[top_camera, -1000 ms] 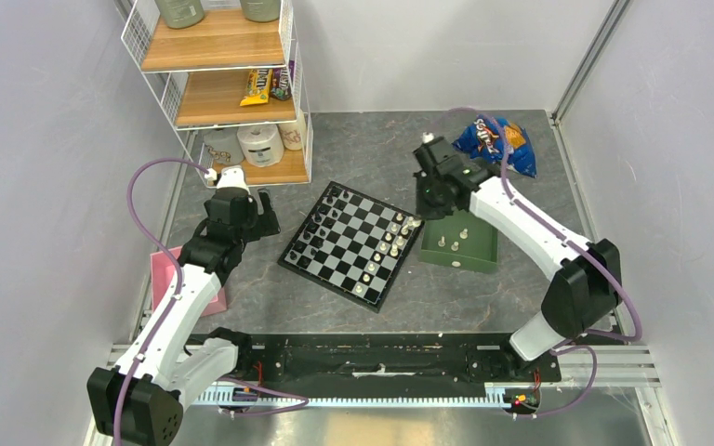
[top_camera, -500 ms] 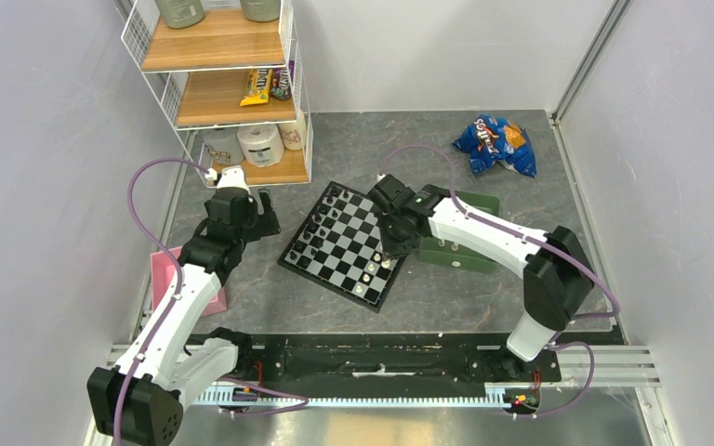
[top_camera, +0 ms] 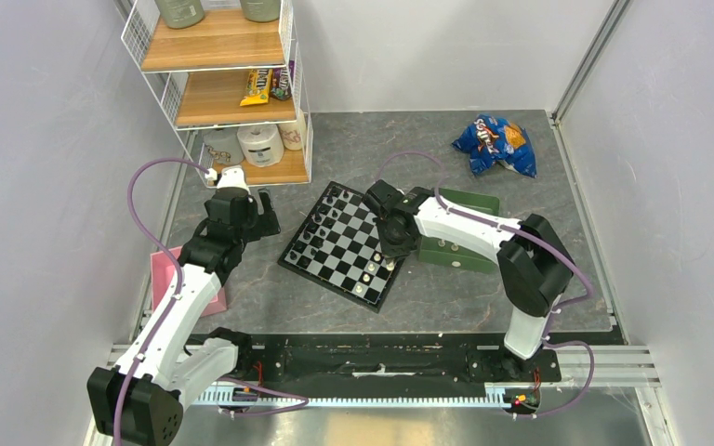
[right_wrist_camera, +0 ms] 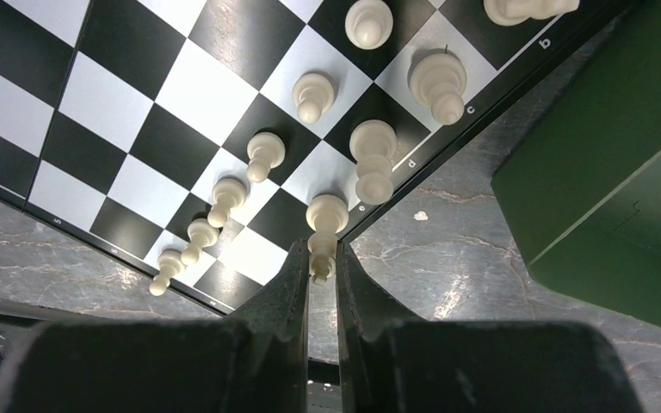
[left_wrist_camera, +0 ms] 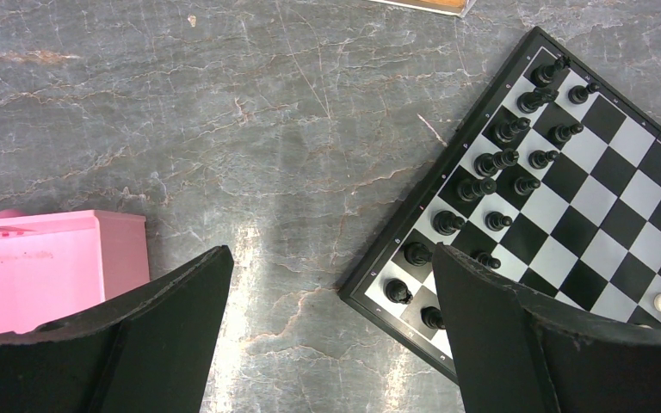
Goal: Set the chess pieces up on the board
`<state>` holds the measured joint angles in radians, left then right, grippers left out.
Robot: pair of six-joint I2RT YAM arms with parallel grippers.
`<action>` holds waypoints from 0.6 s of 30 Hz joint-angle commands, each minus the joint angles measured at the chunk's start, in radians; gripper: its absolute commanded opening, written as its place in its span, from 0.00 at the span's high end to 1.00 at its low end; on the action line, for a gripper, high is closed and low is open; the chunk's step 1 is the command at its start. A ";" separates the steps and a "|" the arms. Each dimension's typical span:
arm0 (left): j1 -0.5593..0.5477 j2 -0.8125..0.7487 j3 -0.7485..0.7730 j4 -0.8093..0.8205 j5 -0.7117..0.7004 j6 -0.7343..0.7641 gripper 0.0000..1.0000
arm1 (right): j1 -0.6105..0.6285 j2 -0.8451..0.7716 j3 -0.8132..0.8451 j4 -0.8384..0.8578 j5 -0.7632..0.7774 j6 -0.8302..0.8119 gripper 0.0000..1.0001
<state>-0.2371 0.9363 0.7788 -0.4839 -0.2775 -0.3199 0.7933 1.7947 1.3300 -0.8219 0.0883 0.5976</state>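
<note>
1. The board [top_camera: 339, 249] lies in the middle of the tabletop, turned at an angle to its edges.
2. The right gripper [right_wrist_camera: 320, 258] is over the side of the board that faces the right edge of the tabletop. Its fingers [right_wrist_camera: 288, 284] are pinched together on the top of one white piece [right_wrist_camera: 327, 212]. The round base of this piece is over a light square in the outermost row, by the letter e on the border. Whether the base rests on the square cannot be told.
3. The other white pieces [right_wrist_camera: 262, 155] stand on that same side in two rows. Small pawns form the inner row, and taller figures stand in the outer row beside the gripped one.
4. The black pieces [left_wrist_camera: 499, 168] stand in two rows on the opposite side of the board, towards the left edge of the tabletop.
5. The left gripper [left_wrist_camera: 331, 258] hangs above bare tabletop [left_wrist_camera: 293, 129], between the pink box [left_wrist_camera: 52, 258] at the left edge and the board. Its fingers are spread wide with nothing between them.
6. The green tray [top_camera: 472, 258] sits just beside the board, towards the right edge. The right arm crosses above it.
7. The crisp bag [top_camera: 495, 144] lies near the far right corner. The shelf rack [top_camera: 228, 84] stands in the far left corner.
</note>
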 commanded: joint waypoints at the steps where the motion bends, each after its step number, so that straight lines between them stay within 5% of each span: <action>1: 0.004 -0.010 0.018 0.011 0.003 0.011 0.06 | -0.009 0.009 0.033 0.037 0.019 -0.012 0.91; 18: 0.004 -0.009 0.017 0.011 0.002 0.010 0.06 | -0.046 0.017 0.021 0.064 -0.031 -0.021 0.91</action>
<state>-0.2371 0.9360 0.7788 -0.4839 -0.2779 -0.3199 0.7456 1.8023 1.3300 -0.7883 0.0822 0.5827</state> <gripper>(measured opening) 0.938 0.170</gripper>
